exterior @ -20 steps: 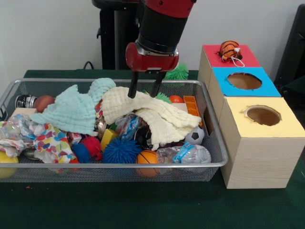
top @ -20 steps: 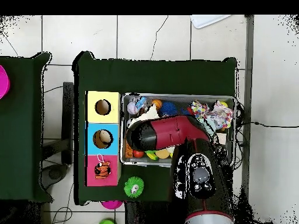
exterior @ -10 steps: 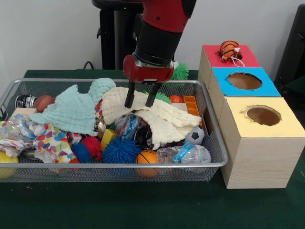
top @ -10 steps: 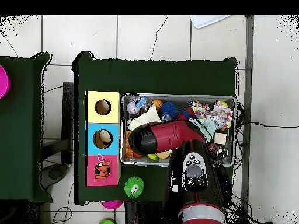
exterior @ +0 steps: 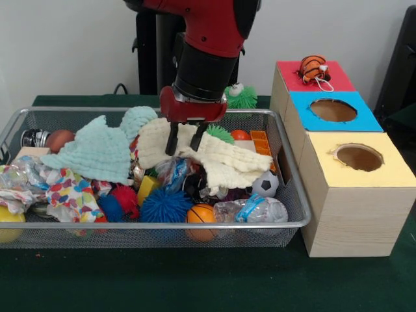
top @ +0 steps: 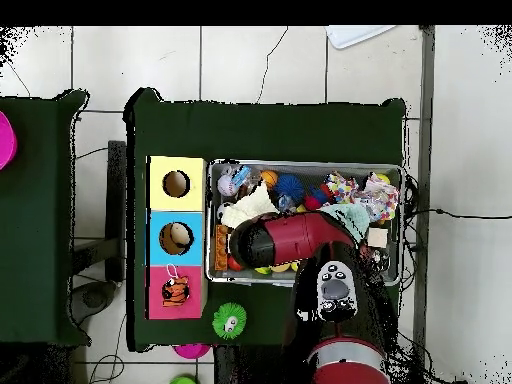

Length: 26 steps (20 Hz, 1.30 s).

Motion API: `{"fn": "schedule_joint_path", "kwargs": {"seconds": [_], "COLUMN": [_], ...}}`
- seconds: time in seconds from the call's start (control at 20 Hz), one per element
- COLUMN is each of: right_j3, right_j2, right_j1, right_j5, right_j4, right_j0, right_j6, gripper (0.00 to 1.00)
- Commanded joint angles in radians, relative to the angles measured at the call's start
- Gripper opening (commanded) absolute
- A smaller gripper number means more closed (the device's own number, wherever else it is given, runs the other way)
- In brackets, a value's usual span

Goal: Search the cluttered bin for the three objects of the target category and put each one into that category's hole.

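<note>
The gripper, fingers apart, straddles the cream muslin cloth at the middle of the wire bin. This cloth looks light and limp (a raised fold is the best hold). The overhead view hides it under the arm; only the front view shows the fingers.

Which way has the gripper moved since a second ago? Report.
Yes. The gripper has gone down and leftward in the front view, away from the blue box, onto the cream cloth.
</note>
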Motion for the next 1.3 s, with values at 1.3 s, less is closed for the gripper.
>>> {"fn": "schedule_joint_path", "kwargs": {"seconds": [1.3], "right_j3": [-0.009], "right_j2": [0.112], "right_j1": [-0.066], "right_j5": [0.082], "right_j4": [-0.052], "right_j0": [-0.278], "right_j6": [-0.17], "gripper": [0.0]}}
